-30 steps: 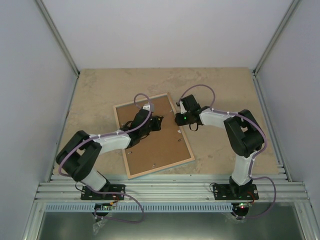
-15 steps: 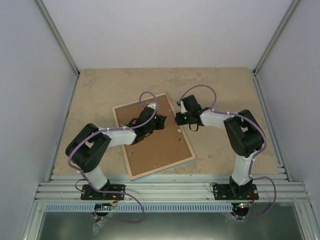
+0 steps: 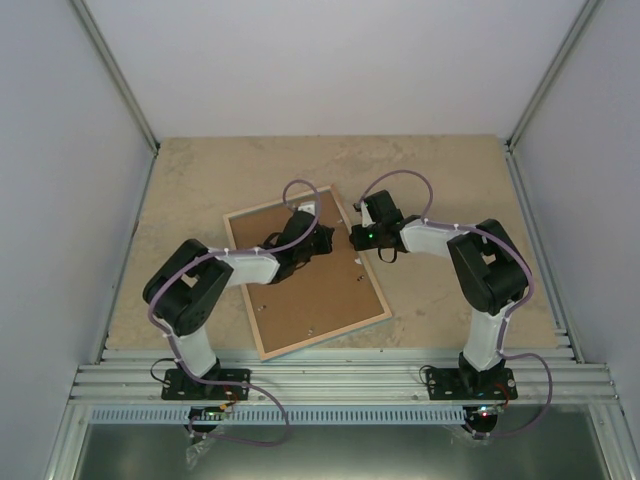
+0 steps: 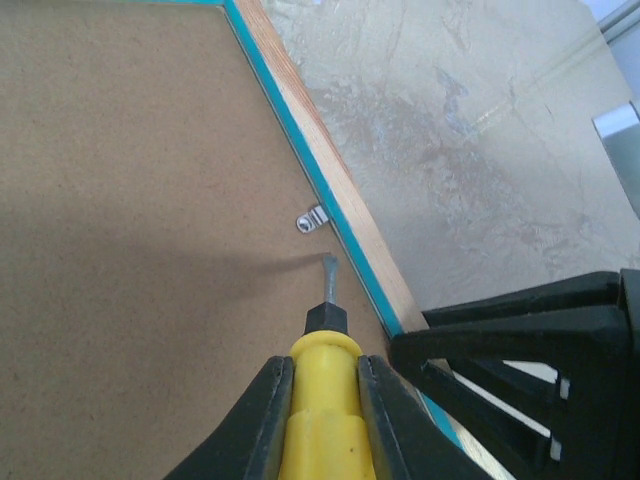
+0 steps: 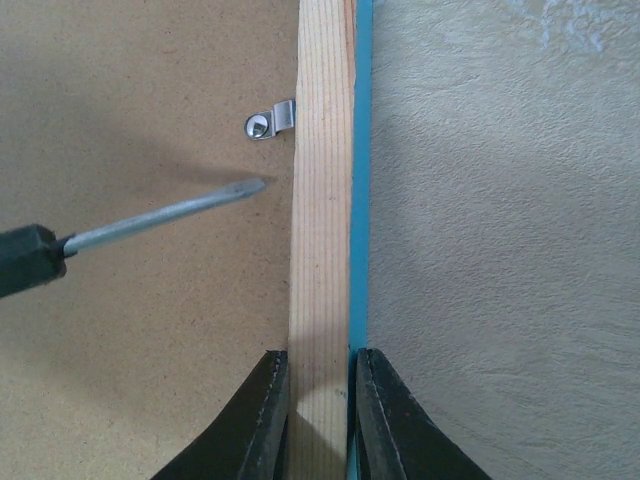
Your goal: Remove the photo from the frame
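Under plain pale grey walls [image 3: 60, 150] with aluminium posts [image 3: 115, 75] at the corners, the table [image 3: 200, 180] is a matt beige slab, mottled like stone; the frame [image 3: 323, 337] lies face down near its middle, skewed, with the brown backing board [image 3: 310, 295] uppermost; the photo cannot be seen. Over the frame's far right corner, the left gripper [image 4: 322, 362] has its fingers pressed onto the yellow handle of a screwdriver [image 5: 150, 220]; the flat steel tip points at the board close to a small bright metal clip [image 5: 272, 122] screwed beside the frame's right rim; whether the tip touches the board I cannot tell. At that same rim the right gripper [image 5: 320, 355] pinches the frame's edge, one finger inside, one outside; the rim is pale, straight-grained wood with a thin turquoise band along its outer side; the board is fine, dull fibre.
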